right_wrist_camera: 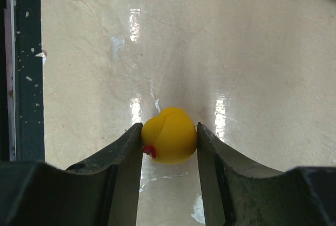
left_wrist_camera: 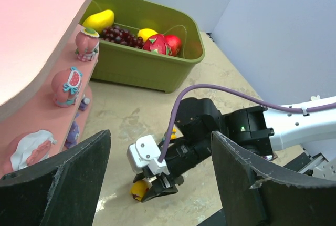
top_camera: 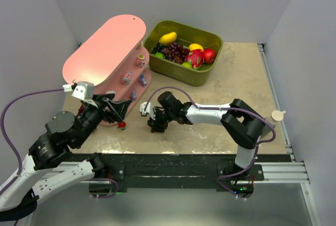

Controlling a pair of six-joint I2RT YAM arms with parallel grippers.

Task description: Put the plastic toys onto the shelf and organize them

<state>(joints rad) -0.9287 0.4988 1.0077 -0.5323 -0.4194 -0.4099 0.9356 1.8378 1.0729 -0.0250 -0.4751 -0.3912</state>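
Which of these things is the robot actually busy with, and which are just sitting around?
In the job:
pink shelf
small figurines on its tiers
yellow toy in the right gripper
red toy beside the shelf's foot

Just lying about:
olive bin
fruit in it

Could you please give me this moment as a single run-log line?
right gripper: shut on yellow toy, on table | left gripper: open, empty, beside shelf | shelf: several toys on it

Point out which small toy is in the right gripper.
The yellow toy, on the tabletop, pinched by the right gripper; the pink figurines stand on the shelf, untouched.
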